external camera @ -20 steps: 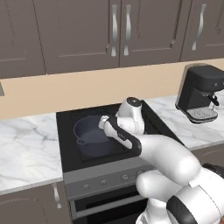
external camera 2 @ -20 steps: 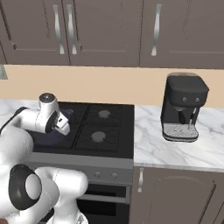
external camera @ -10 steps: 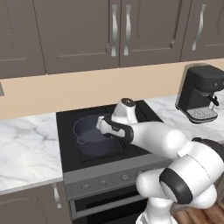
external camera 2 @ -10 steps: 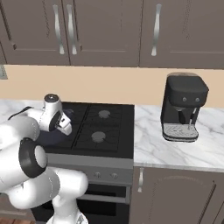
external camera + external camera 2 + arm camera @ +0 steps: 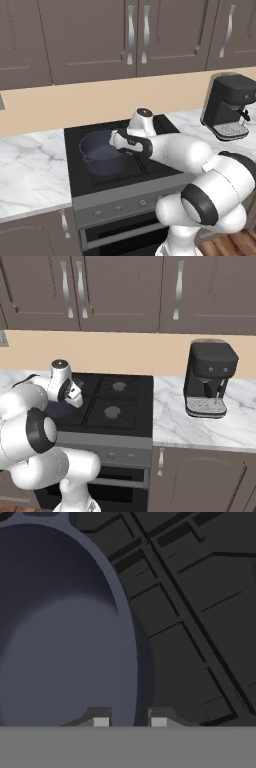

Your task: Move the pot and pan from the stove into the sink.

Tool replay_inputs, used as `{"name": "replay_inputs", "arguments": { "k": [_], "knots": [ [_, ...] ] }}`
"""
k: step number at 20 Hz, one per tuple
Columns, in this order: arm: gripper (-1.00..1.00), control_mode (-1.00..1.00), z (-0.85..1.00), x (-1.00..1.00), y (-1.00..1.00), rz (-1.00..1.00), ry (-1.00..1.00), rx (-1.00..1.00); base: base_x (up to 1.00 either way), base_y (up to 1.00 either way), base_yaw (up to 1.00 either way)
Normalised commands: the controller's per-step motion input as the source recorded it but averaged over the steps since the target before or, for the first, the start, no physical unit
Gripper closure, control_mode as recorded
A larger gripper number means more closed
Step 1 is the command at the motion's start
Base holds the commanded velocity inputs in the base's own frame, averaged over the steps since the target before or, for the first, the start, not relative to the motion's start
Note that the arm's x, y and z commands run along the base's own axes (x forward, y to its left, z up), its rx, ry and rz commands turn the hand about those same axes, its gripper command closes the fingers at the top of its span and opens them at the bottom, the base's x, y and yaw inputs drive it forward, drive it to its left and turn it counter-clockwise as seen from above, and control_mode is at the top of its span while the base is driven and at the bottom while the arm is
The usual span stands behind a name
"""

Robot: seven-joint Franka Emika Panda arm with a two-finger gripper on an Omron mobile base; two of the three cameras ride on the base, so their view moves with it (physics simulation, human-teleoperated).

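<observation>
So the pincer (image 5: 129,721) is clamped on the pot (image 5: 102,152) rim, one finger inside the wall and one outside. The pot sits on the front-left burner of the stove (image 5: 150,170). A coffee machine (image 5: 229,107) stands on the counter (image 5: 27,170), right of the stove.

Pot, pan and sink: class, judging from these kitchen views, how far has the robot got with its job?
Done: nothing delivered yet; the pot sits on the stove. In hand: the gripper has one finger inside and one outside the pot's rim, shut on it. Left: lifting the pot and carrying it to the sink, then the pan.
</observation>
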Motion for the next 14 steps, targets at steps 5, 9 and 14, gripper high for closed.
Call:
{"name": "replay_inputs", "arguments": {
  "k": [5, 9, 14],
  "knots": [
    [1.00, -1.00, 0.27, 0.00, -0.01, 0.00, 0.00, 0.01, 0.00, 0.00, 0.00],
    [1.00, -1.00, 0.52, -0.12, -0.09, 0.00, 0.01, 0.01, 0.00, 0.00, 0.00],
    [1.00, -1.00, 0.55, -0.39, -0.19, 0.00, 0.02, 0.00, 0.00, 0.00, 0.00]
  ]
}}
